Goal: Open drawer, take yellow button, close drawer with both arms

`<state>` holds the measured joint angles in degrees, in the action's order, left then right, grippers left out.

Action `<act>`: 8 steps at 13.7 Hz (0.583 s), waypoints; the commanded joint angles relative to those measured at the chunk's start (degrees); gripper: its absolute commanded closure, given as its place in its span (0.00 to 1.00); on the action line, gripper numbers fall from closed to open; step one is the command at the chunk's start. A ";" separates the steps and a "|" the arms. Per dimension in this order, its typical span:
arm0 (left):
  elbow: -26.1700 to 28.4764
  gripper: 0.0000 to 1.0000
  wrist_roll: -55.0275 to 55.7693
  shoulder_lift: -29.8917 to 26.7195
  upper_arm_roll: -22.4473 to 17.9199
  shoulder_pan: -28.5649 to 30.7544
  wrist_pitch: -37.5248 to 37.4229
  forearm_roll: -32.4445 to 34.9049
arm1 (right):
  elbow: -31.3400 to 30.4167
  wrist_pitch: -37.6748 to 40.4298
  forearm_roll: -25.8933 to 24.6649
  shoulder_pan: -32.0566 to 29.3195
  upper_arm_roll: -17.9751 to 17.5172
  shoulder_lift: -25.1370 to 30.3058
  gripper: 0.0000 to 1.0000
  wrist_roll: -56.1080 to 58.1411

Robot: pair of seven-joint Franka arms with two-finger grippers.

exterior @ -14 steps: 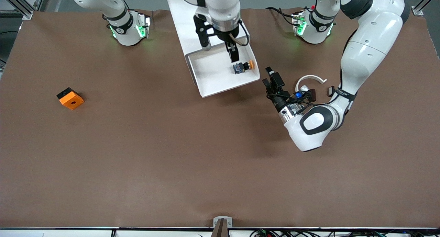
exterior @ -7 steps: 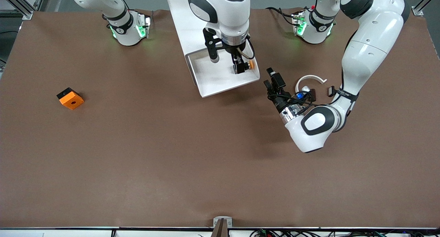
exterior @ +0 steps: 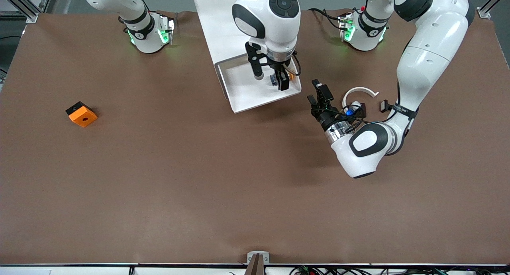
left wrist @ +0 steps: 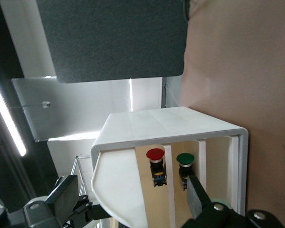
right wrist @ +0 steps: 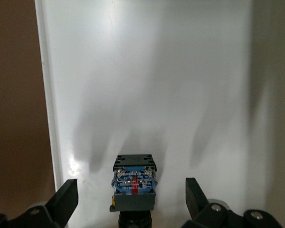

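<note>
The right gripper (exterior: 271,79) has its jaws spread wide and empty, one finger to each side of the button (right wrist: 134,186), hanging low over the open drawer (exterior: 243,93) and not yet touching the part. The left gripper (exterior: 317,95) is also fully apart and holds nothing; it waits well above the table beside the drawer's corner, toward the left arm's end.

So the drawer is already pulled out from the white cabinet (exterior: 215,24); the grasp, the lift-out and the closing are left.

The button lies on its side on the drawer floor. Its long axis runs across the drawer, with the orange cap (exterior: 292,76) toward the left arm's end.
</note>
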<state>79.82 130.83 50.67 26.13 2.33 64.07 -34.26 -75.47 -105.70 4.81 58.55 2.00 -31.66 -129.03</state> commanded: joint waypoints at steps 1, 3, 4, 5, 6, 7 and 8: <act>-0.89 0.00 -2.68 -1.27 0.15 0.04 -0.44 2.27 | 1.73 0.58 -0.85 0.61 0.46 -0.59 0.00 -1.23; -1.77 0.00 -4.87 -1.27 0.24 0.13 -0.26 4.02 | 1.73 0.67 -0.85 0.69 0.55 -1.21 0.00 -1.23; -2.13 0.00 -6.27 -1.27 0.33 0.04 -0.26 5.07 | 1.73 0.67 -0.85 0.78 0.46 -1.73 0.00 -1.23; -2.22 0.00 -7.16 -1.27 0.33 -0.04 -0.18 5.78 | 1.73 0.58 -0.94 1.30 0.55 -2.08 0.00 -1.23; -2.48 0.00 -8.21 -1.27 0.50 -0.13 0.00 6.48 | 1.73 0.23 -1.03 1.57 0.55 -2.43 0.00 -1.23; -2.92 0.00 -8.83 -1.27 0.85 -0.13 0.09 7.36 | 1.73 -0.20 -1.03 1.57 0.55 -2.53 0.00 -1.23; -3.27 0.00 -9.88 -1.27 0.94 -0.13 0.44 8.15 | 1.73 -0.56 -1.03 1.66 0.55 -2.61 0.00 -1.14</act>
<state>77.08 122.94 50.46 26.45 2.33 64.16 -28.42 -75.39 -106.07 4.64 59.27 2.01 -33.18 -129.04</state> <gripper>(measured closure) 0.000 0.000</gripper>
